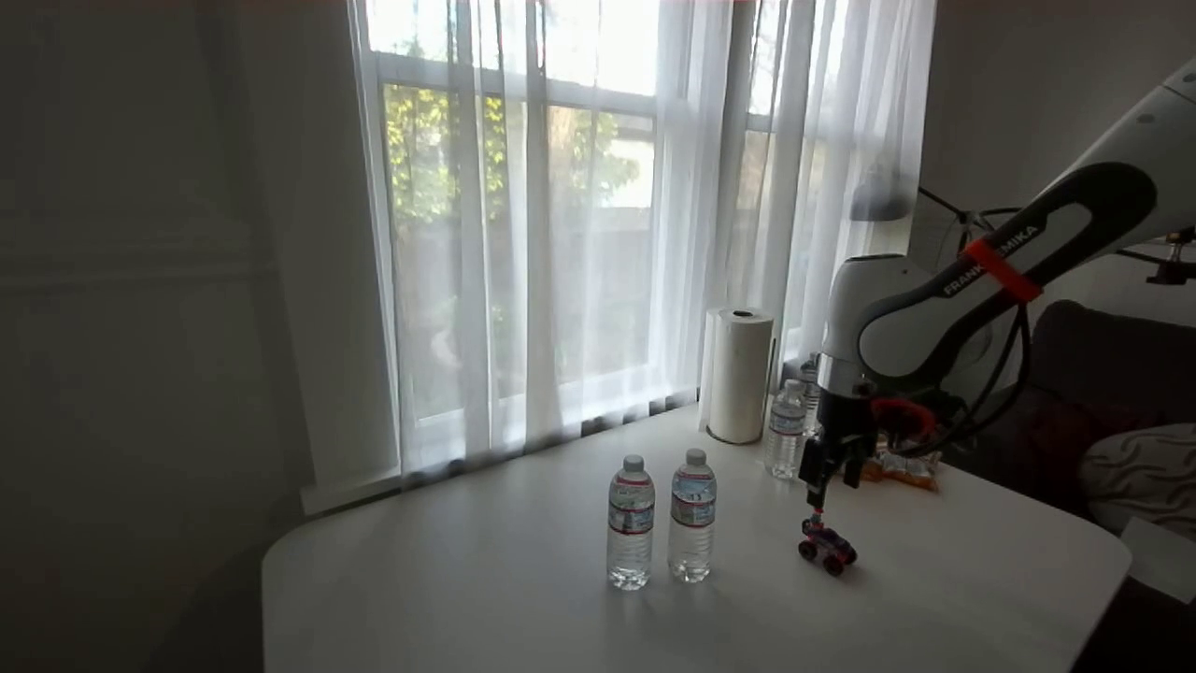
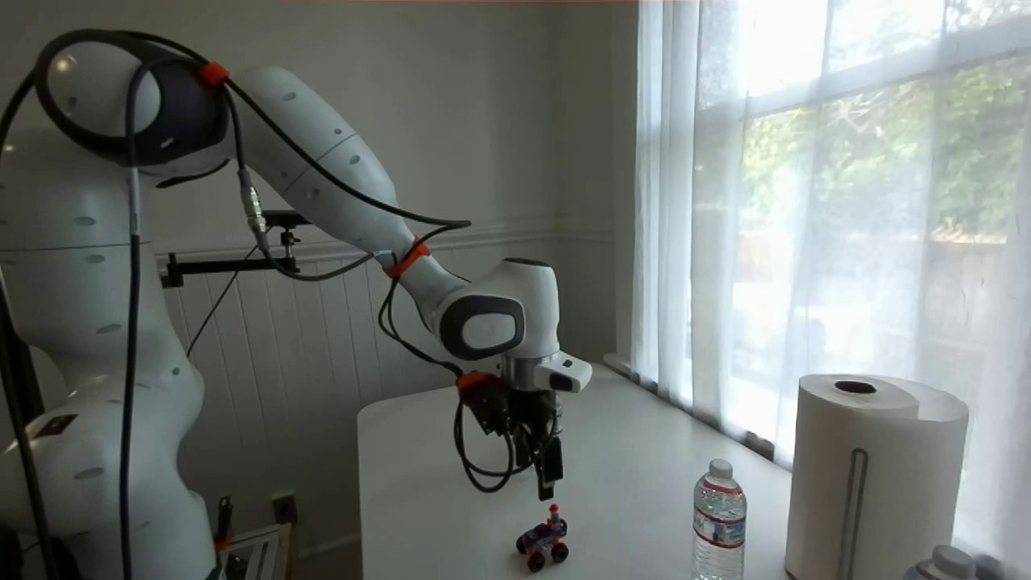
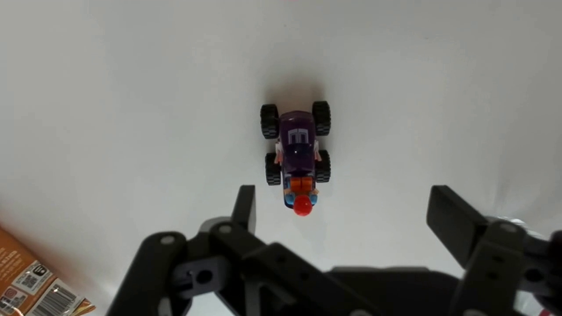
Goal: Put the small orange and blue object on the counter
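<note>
Sheer curtains (image 1: 542, 280) hang beside one edge of the counter (image 1: 439, 579). Well inside its edges stands a purple toy monster truck (image 3: 298, 151), carrying a red-headed figure (image 3: 303, 205); above, the gripper (image 3: 341, 208) is spread wide.

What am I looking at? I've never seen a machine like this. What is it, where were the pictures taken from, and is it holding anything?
The big white thing is a robot arm. The dark gripper at its end works like a hand. Two pictures come from cameras standing outside the robot; the close-up comes from a camera on its wrist, looking down past the gripper. On the pale table stands a toy truck with a little figure aboard. Bottles, a paper roll and an orange bag are there too. Nothing is held: the gripper hangs open above the figure.
</note>
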Tool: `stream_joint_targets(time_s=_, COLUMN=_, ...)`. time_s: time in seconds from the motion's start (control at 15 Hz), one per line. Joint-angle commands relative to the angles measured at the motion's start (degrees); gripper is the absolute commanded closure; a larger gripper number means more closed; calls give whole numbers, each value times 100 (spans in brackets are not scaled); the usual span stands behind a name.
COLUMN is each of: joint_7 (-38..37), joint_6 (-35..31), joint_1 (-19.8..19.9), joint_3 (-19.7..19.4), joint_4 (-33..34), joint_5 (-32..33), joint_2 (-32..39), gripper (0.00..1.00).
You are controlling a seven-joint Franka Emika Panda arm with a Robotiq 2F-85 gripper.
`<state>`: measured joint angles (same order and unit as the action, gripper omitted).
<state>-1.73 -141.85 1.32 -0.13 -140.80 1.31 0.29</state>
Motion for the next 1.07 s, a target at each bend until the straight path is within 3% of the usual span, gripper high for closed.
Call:
stream_joint_targets(time_s=0.0, joint_7=4, joint_6=13, joint_1=-22, joint_3=-24, joint_4=26, joint_5=-2, joint_2=18, gripper=0)
stream_joint_targets(time_s=0.47, joint_7=-524, joint_6=-541, joint_1=-26, joint_3=-93, joint_4=2, joint_5=991, joint_2=315, gripper=0)
stream_joint_targets(time_s=0.87, joint_7=-490, joint_6=-835, joint_1=-60, joint_3=-122, joint_4=56, joint_5=944, joint_2=650, gripper=1)
stream_joint_targets(time_s=1.0, joint_7=-467, joint_6=-890, joint_1=-70, joint_3=-132, joint_4=75, joint_5=945, joint_2=727, gripper=17)
